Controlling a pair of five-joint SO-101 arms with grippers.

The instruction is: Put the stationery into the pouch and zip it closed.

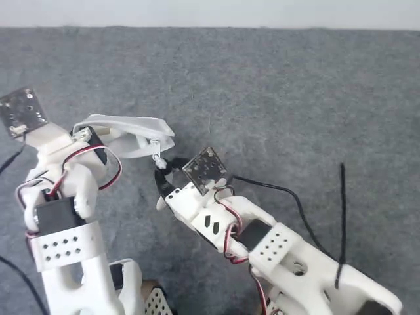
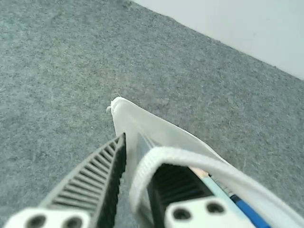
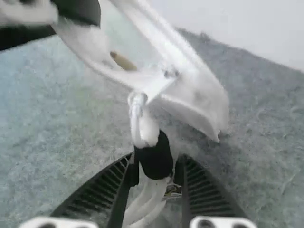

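Observation:
A white translucent pouch (image 1: 134,131) hangs a little above the grey mat, held from one end. My left gripper (image 1: 90,136) is shut on the pouch's rim (image 2: 156,133), one finger inside the mouth and one outside. Inside, a blue pen (image 2: 247,209) and other stationery show through the wall. At the pouch's other end my right gripper (image 1: 161,178) is part open at the black zipper pull (image 3: 153,159), which hangs from the metal slider (image 3: 137,100). A tan item (image 3: 122,61) shows inside the pouch (image 3: 190,90). How far the zip is drawn is hard to tell.
The grey felt mat (image 1: 275,92) covers the table, with open room toward the far side and the right. A black cable (image 1: 342,197) runs over the right arm's base. A pale wall (image 1: 210,12) bounds the far edge.

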